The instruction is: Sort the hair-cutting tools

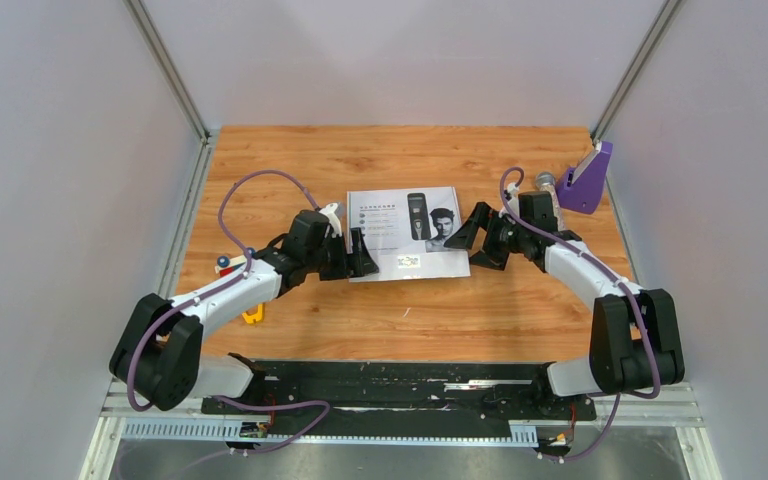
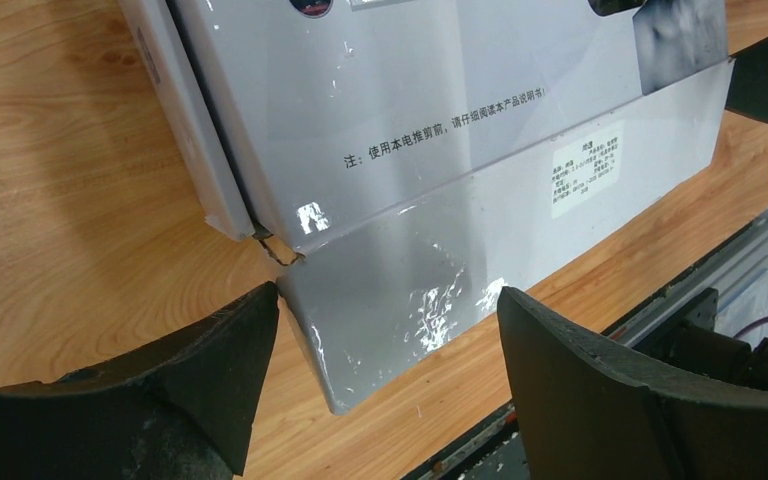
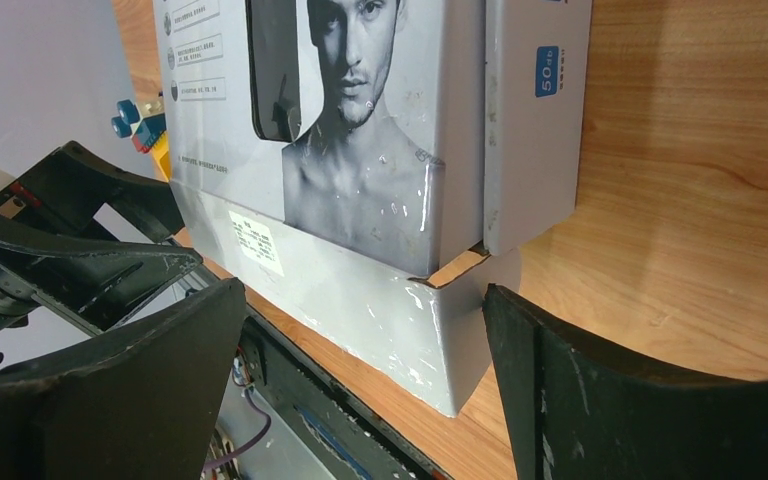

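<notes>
Nearest the arm bases, a yellow plastic piece (image 1: 252, 315) lies on the counter (image 1: 380, 310), half hidden under my left forearm; not part of the job. Past it, left gripper (image 1: 360, 255) is spread wide and holds nothing, with the near-left corner of the grey box (image 1: 405, 232) between its fingers. Right gripper (image 1: 480, 240) is likewise spread and empty, straddling the near-right corner, where a torn seam shows brown card. The box lies flat mid-counter. Its long axis runs left to right, slightly skewed. The printed face is up, the top of the print is toward the far edge, and the labelled side wall faces me. No hair-cutting tools show anywhere; my guess is they are shut inside. Step in hand, as I read it: getting the box open before any sorting. Next move calls for both grippers to close on the lid's corners together and lift evenly, so the base stays down. Far right, well apart, sit a purple block (image 1: 585, 180) and a silvery cylinder (image 1: 545, 180).
</notes>
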Robot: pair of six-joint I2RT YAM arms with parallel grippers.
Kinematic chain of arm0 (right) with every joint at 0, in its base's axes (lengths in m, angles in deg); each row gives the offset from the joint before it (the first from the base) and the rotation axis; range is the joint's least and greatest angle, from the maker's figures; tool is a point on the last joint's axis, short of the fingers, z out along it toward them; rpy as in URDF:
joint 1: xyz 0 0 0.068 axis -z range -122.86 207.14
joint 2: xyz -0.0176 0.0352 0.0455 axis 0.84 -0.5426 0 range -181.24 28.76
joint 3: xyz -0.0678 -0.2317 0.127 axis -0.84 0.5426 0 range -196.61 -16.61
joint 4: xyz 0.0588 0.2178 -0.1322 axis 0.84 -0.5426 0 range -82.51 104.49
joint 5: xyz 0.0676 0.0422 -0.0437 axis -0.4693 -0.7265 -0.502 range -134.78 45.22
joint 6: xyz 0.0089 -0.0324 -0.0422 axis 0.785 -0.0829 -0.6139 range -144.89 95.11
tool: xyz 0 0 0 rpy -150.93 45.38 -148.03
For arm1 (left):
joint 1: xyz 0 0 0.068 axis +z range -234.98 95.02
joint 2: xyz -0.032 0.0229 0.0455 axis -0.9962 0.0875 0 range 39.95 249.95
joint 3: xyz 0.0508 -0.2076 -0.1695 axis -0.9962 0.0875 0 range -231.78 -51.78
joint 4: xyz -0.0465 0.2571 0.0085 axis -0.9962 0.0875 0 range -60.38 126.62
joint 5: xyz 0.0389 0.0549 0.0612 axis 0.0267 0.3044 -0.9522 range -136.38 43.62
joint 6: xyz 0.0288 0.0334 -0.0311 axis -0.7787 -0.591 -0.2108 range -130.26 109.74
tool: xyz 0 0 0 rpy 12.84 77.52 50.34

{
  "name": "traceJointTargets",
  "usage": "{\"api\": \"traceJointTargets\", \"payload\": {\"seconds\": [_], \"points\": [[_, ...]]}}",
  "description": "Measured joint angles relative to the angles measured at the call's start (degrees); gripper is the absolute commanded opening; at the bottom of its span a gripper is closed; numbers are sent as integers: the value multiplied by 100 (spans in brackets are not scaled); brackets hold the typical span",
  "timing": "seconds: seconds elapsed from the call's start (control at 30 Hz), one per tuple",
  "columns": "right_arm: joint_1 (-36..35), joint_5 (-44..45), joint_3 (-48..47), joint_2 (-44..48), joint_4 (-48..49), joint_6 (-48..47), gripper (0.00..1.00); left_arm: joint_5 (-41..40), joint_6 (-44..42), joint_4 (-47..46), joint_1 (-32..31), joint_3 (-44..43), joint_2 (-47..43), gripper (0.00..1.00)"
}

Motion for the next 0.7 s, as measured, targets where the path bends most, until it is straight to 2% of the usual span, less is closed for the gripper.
{"api": "traceJointTargets", "payload": {"seconds": [0.3,0.7], "points": [[0,-46,0,0,-2,13,92,131,131,11,0,0,-15,88],[0,57,4,-72,39,-11,92,-107,85,46,0,0,33,89]]}}
